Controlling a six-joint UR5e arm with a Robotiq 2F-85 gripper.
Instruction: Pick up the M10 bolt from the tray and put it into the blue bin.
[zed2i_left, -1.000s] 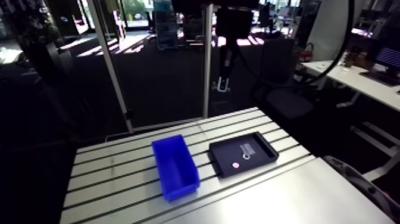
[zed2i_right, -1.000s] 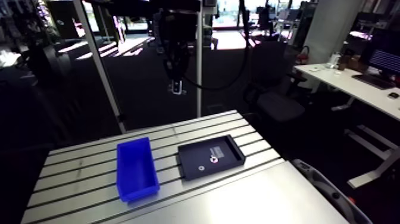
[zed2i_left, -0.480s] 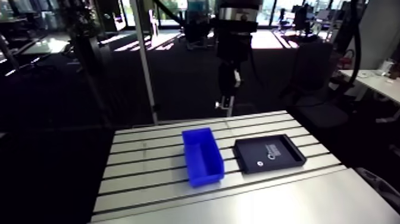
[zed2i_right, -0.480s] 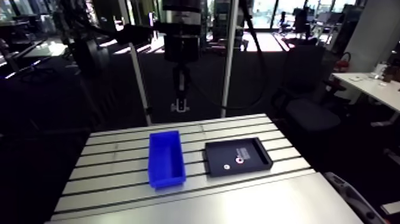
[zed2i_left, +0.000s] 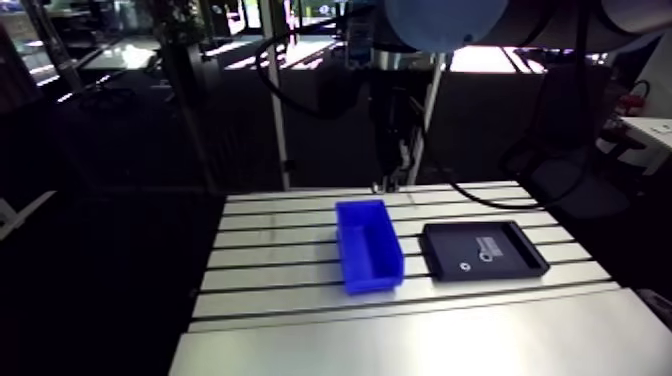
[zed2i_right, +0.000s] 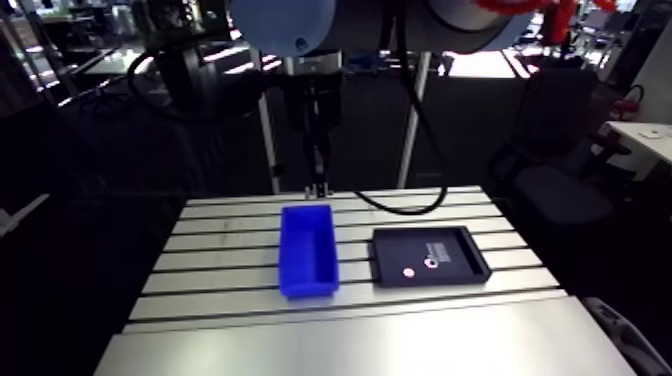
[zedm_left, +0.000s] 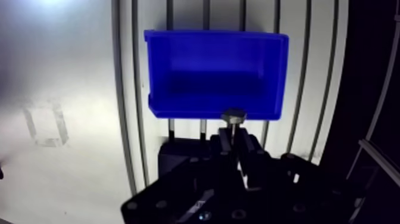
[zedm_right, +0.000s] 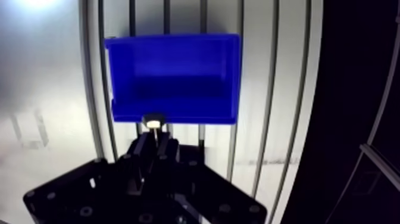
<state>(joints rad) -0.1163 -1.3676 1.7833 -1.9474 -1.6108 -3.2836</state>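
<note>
M10 bolt (zedm_left: 233, 117) gripped in claw (zedm_left: 233, 136), head near open blue bin (zedm_left: 196, 107), black tray (zed2i_right: 455, 270) beside it

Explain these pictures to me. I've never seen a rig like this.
This is one robot arm at a slotted metal table. Two pictures come from a camera riding high on the arm, looking down at the table. The other two come from a camera on the wrist, looking past the gripper, a two-fingered clamp at the arm's end. On the table lie a blue bin and, beside it, a black tray holding a few small parts, too small to identify. The gripper is shut on a bolt, whose head sticks out past the fingertips. In the wrist view the bin lies just ahead of the bolt and looks empty.
</note>
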